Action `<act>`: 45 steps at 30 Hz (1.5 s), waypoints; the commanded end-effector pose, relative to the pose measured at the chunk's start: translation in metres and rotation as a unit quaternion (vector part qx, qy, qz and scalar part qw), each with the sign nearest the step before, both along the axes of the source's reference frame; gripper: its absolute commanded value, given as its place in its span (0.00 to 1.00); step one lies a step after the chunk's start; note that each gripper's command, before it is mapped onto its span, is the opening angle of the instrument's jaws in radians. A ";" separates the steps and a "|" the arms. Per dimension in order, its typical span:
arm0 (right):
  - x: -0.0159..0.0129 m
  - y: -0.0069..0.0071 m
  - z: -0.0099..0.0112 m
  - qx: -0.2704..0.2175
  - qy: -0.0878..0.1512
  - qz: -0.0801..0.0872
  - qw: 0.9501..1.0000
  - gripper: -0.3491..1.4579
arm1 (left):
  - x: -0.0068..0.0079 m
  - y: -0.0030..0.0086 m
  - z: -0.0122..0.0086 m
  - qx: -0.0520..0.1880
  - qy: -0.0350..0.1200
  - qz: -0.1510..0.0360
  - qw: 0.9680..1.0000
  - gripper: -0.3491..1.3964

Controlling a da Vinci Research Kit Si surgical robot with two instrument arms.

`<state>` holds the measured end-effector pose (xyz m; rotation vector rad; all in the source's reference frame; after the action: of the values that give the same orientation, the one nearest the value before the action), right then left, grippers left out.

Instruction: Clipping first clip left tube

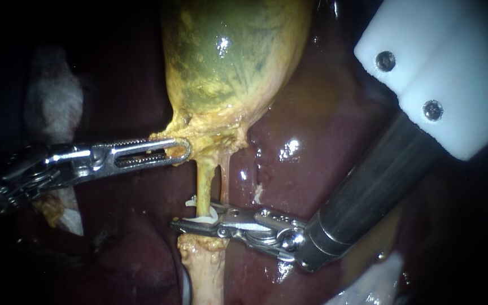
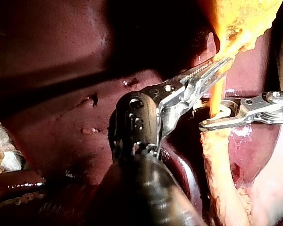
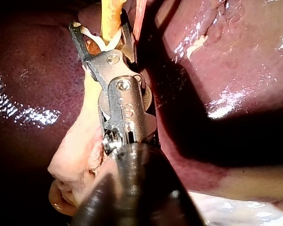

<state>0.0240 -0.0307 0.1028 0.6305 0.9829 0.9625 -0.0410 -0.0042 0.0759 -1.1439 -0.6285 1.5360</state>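
Straddling the left tube [image 1: 204, 178], right instrument [image 1: 190, 217] holds a clip [image 1: 205, 216], liver [image 1: 312, 147] close behind.

Glossy liver [image 1: 323, 141], white plastic clip [image 1: 205, 217]

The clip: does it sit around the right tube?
No, the clip in the right instrument's jaws sits around the left tube.
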 end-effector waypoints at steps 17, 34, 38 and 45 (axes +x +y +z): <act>-0.0016 -0.0003 0.0002 -0.001 0.002 -0.004 1.000 0.07 | 0.0000 0.0000 -0.0001 0.000 0.000 0.000 1.000 0.00; -0.0017 -0.0002 0.0002 -0.001 0.002 -0.004 1.000 0.04 | 0.0000 0.0000 0.0000 0.000 0.000 0.000 1.000 0.00; -0.0017 -0.0002 0.0002 -0.001 0.002 -0.004 1.000 0.05 | 0.0000 0.0001 0.0000 0.000 0.000 0.000 1.000 0.00; -0.0017 -0.0002 0.0002 -0.001 0.002 -0.004 1.000 0.06 | 0.0000 0.0001 0.0000 0.000 0.000 0.000 1.000 0.00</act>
<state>0.0223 -0.0309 0.1031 0.6347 0.9843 0.9543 -0.0409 -0.0041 0.0759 -1.1443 -0.6299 1.5362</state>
